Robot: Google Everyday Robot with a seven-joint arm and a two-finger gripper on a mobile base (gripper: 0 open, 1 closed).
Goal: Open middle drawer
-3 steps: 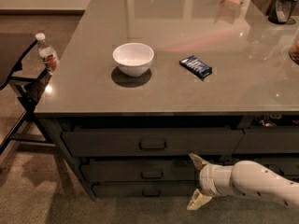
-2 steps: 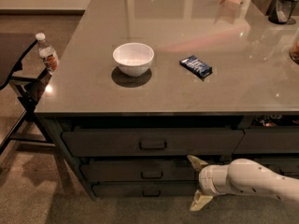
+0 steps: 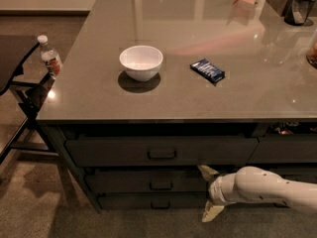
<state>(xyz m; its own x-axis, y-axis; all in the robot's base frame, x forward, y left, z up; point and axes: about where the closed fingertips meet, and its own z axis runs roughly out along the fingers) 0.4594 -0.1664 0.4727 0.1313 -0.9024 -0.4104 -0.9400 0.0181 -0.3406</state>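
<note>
My fingers [image 3: 208, 172] are spread wide, nothing btwn them. My gripper [image 3: 202, 193] sits low at the cabinet front, just right of the middle drawer [image 3: 124, 181] and its handle [image 3: 161, 185]. Drawer looks shut. White bowl [image 3: 141, 62] and blue packet [image 3: 207, 70] are up on the counter [image 3: 89, 98].

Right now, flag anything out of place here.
Nothing spilled or damaged. One oddity: the water bottle stands off the counter, at its left edge. The gripper, open, hangs right of the handle on the shut middle drawer.
</note>
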